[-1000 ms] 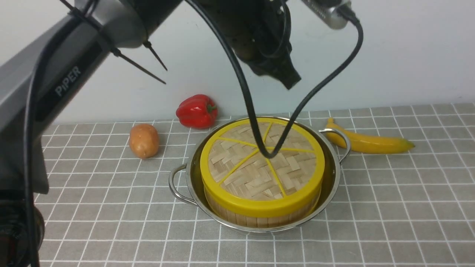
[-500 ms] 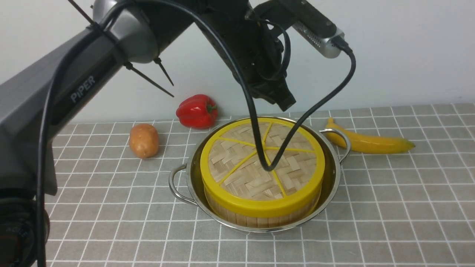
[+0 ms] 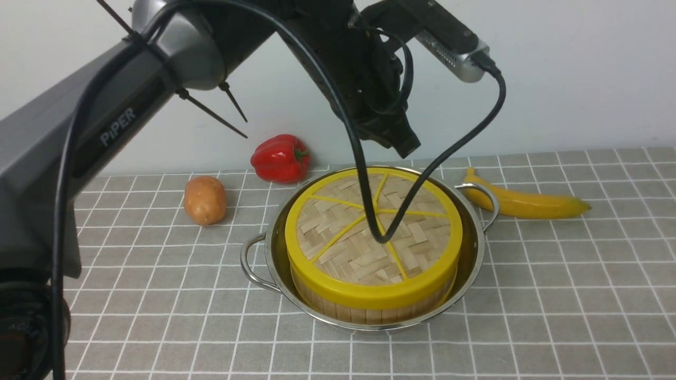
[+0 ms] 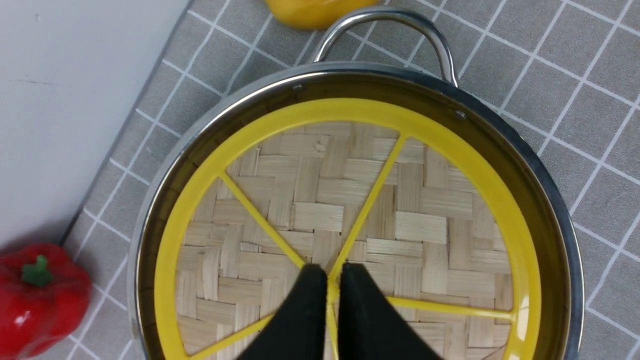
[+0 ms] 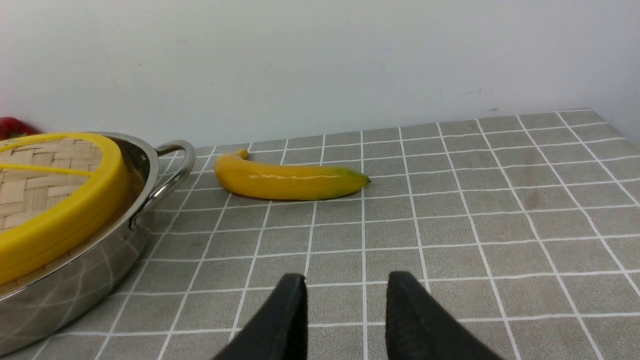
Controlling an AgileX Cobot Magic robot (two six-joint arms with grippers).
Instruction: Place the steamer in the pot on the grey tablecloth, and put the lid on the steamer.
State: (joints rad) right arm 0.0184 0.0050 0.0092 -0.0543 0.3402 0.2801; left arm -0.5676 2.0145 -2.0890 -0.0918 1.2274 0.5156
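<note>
Woven bamboo crossed by yellow spokes fills the left wrist view: the lid [image 4: 350, 210] sits flat on the steamer [image 3: 369, 311], whose slatted wall shows only as a narrow band under the yellow rim in the front view. The steamer stands inside the pot [image 3: 470, 274], and the pot rests on the grey tablecloth [image 3: 554, 295]. The lid's central knob cannot be made out; the left gripper [image 4: 328, 280] hangs over the spot where the spokes meet, its two black fingers [image 4: 305, 300] nearly together with only a thin slit between them, gripping nothing, raised clear of the lid. In the front view a looping black cable [image 3: 369, 211] crosses the lid's middle and hides it too. One pot handle lies beyond the fingertips, with a banana [image 3: 523, 203] cut off just past it; a red pepper [image 4: 35, 295] lies off to the side.

The right gripper [image 5: 345, 295] shows only its fingertips, parted and empty, above bare cloth beside the pot.
</note>
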